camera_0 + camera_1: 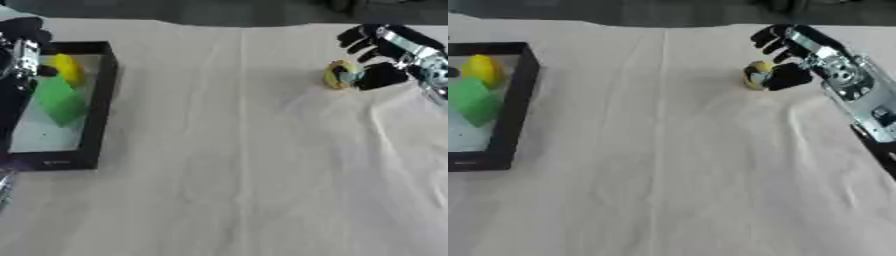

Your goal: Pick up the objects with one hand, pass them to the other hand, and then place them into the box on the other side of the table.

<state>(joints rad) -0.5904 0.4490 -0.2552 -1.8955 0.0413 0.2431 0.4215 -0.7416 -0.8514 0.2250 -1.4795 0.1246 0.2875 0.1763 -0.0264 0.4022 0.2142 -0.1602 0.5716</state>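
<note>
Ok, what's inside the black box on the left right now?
The black box holds a yellow object and a green block on its white floor. The left hand covers its far-left corner.

My right hand (798, 57) reaches in near the table's far right edge, fingers (767, 40) spread, thumb forward; my left hand (22, 47) hangs at the far left.

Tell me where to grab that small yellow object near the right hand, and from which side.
Take the yellow object across its rounded middle, coming from its right, probably. It sits alone on the cloth, and the right hand is already beside it, thumb low, fingers spread above.
</note>
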